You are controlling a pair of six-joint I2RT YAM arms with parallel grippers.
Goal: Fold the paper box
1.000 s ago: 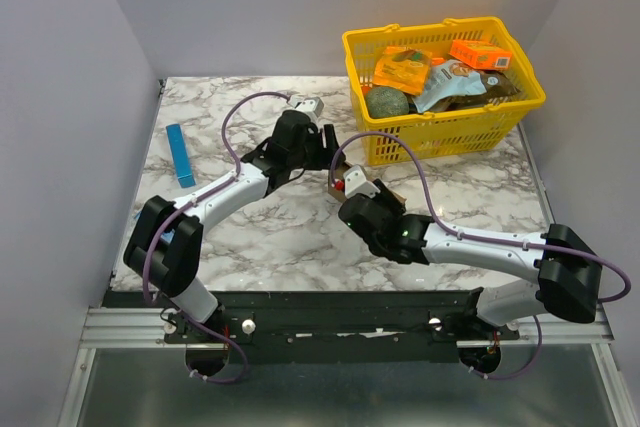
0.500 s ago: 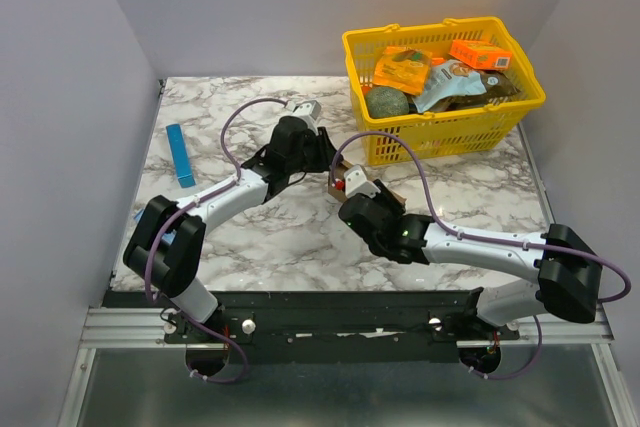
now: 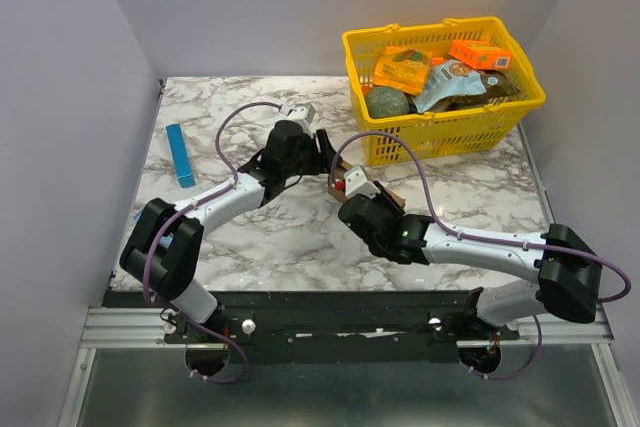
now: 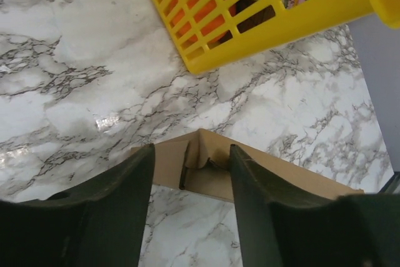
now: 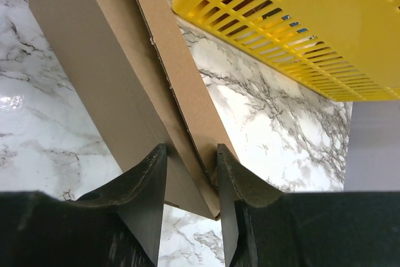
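The paper box (image 3: 388, 190) is plain brown cardboard held up above the marble table just in front of the basket, mostly hidden under my right wrist in the top view. My right gripper (image 5: 189, 166) is shut on the box (image 5: 106, 60), with its narrow width pinched between both fingers. My left gripper (image 4: 190, 157) is open, and its fingertips frame the box's near corner (image 4: 209, 176), where a small end flap is bent inward. No finger of the left gripper touches the cardboard. In the top view the left gripper (image 3: 322, 147) sits just left of the right gripper (image 3: 344, 189).
A yellow basket (image 3: 450, 132) holding orange packets and other goods stands at the back right, close behind the box; its slatted wall (image 4: 281, 29) (image 5: 300, 23) shows in both wrist views. A thin blue strip (image 3: 181, 155) lies at the table's left side.
The left gripper narrowed, then widened again, and its wrist shifted slightly left. The right arm holds the box in the same place.
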